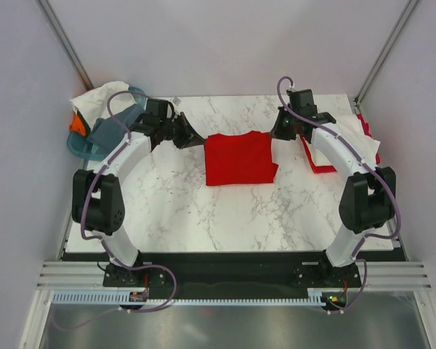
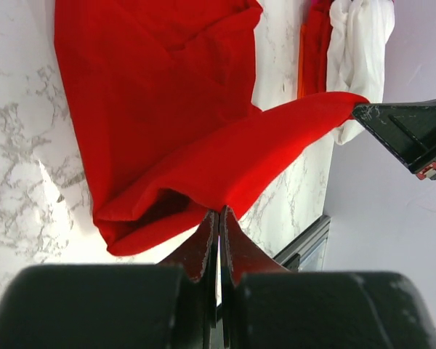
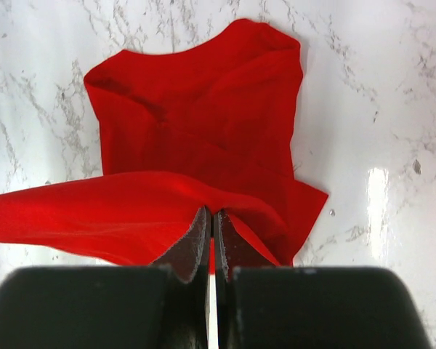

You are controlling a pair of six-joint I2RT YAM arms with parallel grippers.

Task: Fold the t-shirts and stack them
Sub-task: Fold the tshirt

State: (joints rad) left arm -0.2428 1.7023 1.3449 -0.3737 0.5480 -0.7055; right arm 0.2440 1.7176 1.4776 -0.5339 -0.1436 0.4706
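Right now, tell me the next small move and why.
Probably open both grippers together, letting the lifted flap fold over. The left gripper and right gripper are each shut on the red shirt's near edge, held above the table; the rest lies flat.

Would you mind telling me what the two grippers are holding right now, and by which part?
Both are shut on the red t-shirt: the left gripper and right gripper each pinch one end of its lifted near edge.
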